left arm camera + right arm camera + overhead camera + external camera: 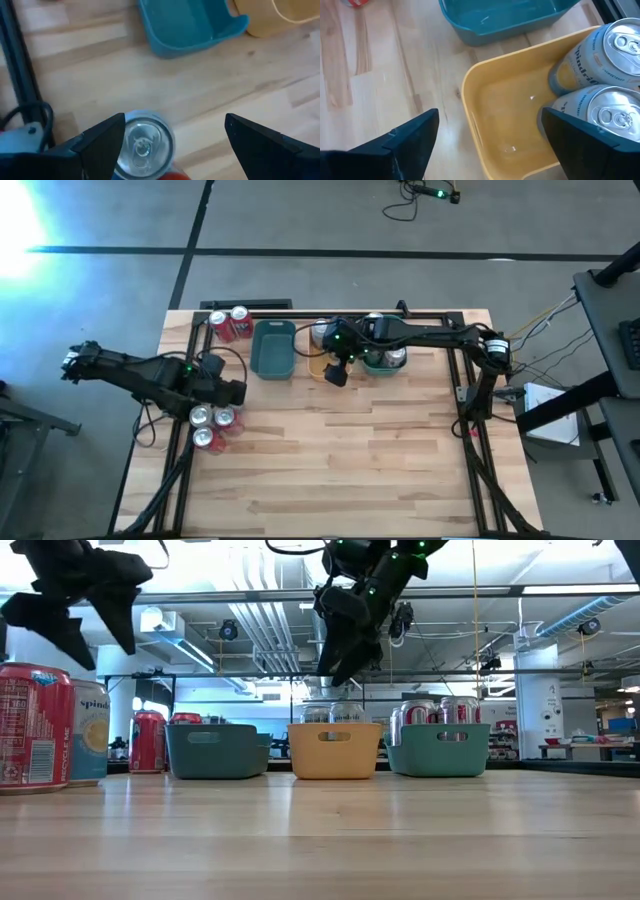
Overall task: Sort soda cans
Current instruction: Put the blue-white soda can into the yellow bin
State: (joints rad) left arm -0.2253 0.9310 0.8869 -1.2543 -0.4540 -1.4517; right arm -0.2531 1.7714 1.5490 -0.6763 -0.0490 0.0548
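Along the far edge, sorted cans (pixel 600 60) are sitting in the yellow tray (pixel 485 100); both empty, spread grippers, left (pixel 172 145) and right (pixel 490 145), are hovering, five cans are waiting loose.

Three trays (pixel 274 348); two arms; soda cans (pixel 229 323): about ten visible.

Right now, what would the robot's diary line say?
left claw: open, above loose soda cans | right claw: open, empty, over yellow tray | yellow tray: two cans
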